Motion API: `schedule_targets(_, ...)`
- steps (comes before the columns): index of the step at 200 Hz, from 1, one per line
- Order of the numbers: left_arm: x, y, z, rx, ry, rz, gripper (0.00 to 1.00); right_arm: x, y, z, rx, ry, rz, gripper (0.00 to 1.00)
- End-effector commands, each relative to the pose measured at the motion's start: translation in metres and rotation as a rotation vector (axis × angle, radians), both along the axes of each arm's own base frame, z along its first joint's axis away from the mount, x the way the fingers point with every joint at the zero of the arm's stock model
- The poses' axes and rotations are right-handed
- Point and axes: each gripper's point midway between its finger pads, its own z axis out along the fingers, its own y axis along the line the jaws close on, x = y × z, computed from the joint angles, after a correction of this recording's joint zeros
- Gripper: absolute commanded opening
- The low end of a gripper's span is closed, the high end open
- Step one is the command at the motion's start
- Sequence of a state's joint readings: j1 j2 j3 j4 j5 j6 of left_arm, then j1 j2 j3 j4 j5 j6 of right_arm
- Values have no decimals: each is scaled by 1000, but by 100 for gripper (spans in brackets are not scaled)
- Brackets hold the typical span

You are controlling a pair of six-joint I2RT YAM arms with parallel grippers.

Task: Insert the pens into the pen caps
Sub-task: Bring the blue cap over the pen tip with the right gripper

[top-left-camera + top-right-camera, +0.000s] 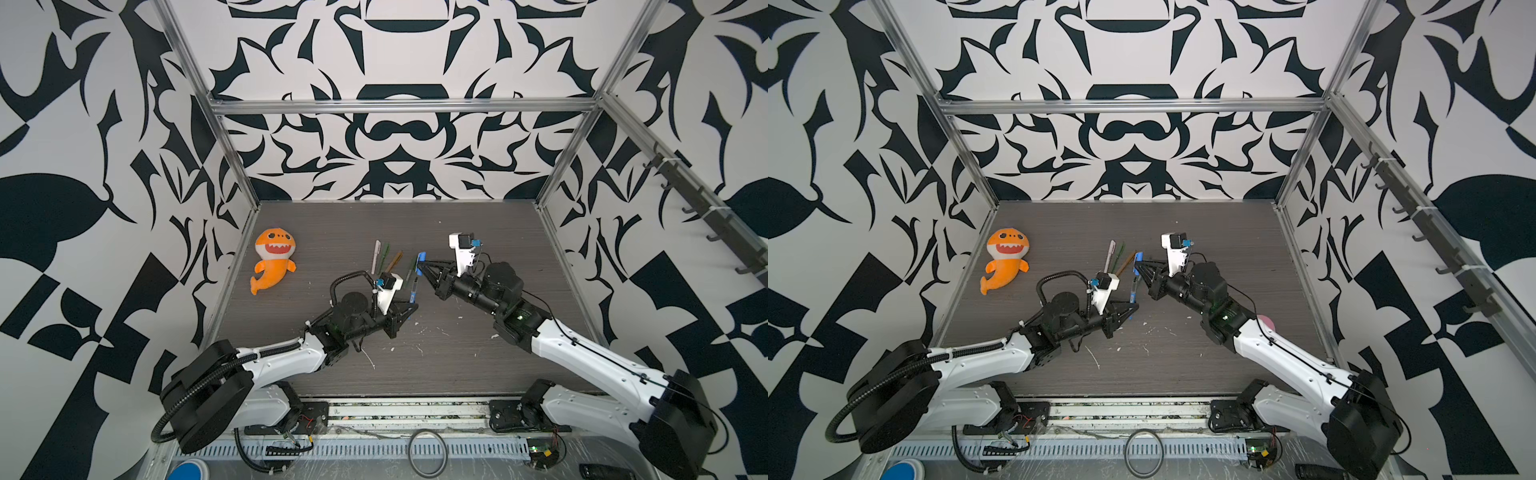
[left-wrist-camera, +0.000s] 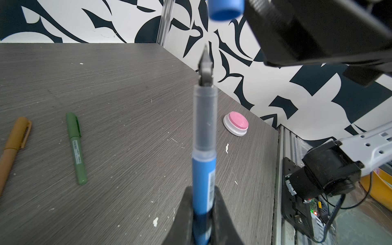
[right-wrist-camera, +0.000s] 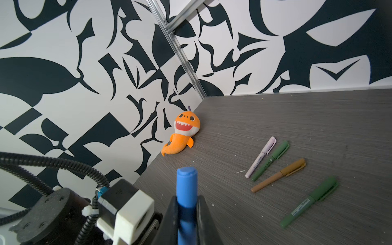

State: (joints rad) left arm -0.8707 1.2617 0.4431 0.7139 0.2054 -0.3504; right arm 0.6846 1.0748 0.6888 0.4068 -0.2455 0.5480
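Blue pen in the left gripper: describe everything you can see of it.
The blue pen is slim plastic: a blue barrel with a white barcode label, a translucent grey front section, and a bare dark pointed tip. The left gripper is shut on the blue barrel, holding it clear of the table. Its tip points toward the blue cap in the right gripper, with a gap between them.

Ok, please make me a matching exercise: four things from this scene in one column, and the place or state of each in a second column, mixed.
1 blue pen
2 blue cap
3 brown pen
4 shark toy

a in the right hand
b capped, lying on the table
c beside the wall
d in the left hand, tip bare

Pairs: 1-d, 2-a, 3-b, 4-c
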Motion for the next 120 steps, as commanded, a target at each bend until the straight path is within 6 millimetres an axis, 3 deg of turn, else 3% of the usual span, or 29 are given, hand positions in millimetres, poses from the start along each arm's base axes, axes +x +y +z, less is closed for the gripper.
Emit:
schedule_targets(1, 2, -6, 15, -27, -21, -10, 4, -3, 2, 8, 21, -20, 10, 10)
schedule_targets(18, 2, -6, 16, -30, -23, -12, 4, -4, 3, 6, 18, -15, 13, 10)
schedule_targets(24, 4, -8, 4, -9, -2, -11, 4, -4, 3, 6, 19, -15, 14, 10)
schedule_targets(79, 4, -11, 2, -14, 7, -18, 4, -5, 4, -5, 9, 6, 20, 10)
schedule_targets(120, 4, -11, 1, -13, 5, -24, 4, -2, -9, 8, 23, -41, -48, 9)
